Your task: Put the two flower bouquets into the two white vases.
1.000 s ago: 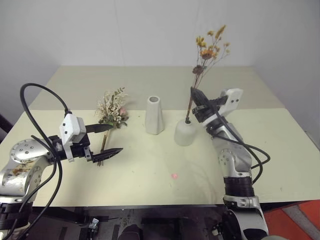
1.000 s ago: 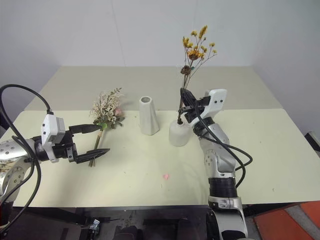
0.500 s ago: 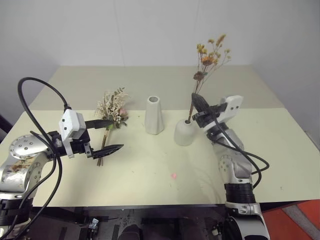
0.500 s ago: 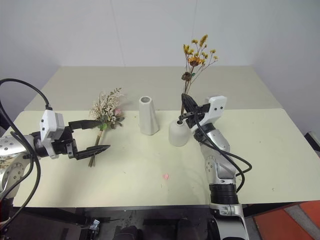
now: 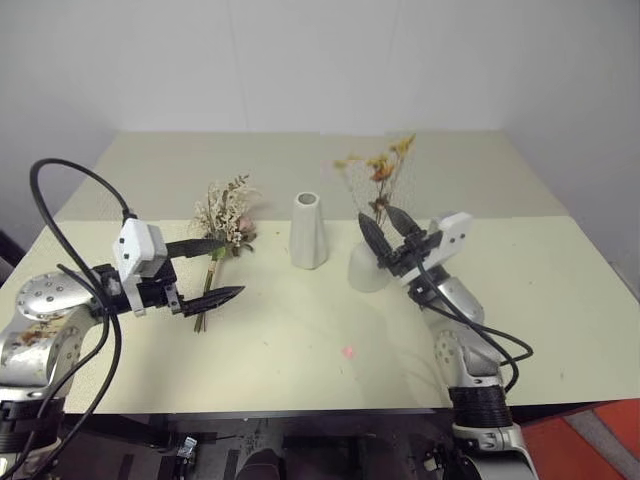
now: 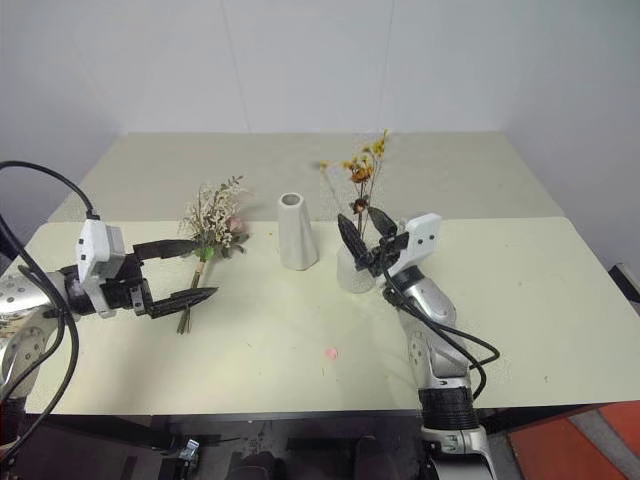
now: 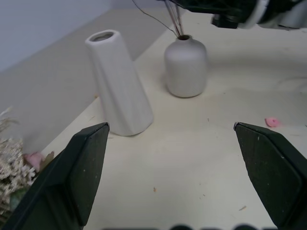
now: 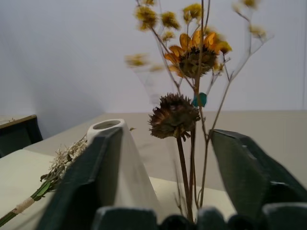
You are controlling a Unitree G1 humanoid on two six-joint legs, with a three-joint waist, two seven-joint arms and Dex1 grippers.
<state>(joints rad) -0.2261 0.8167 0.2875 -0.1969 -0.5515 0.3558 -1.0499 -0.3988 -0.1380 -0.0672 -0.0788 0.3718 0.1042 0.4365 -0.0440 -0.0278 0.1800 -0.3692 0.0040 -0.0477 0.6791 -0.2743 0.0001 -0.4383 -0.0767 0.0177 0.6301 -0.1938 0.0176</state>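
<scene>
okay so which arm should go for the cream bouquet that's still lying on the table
Left, likely. The left gripper is open above the table, near the cream-white bouquet stems. The right gripper stands open by the short vase, across the tall vase.

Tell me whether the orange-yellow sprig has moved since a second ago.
Yes. The orange-yellow sprig has dropped deeper into the squat vase, its blooms now much nearer the vase mouth and leaning left.
</scene>
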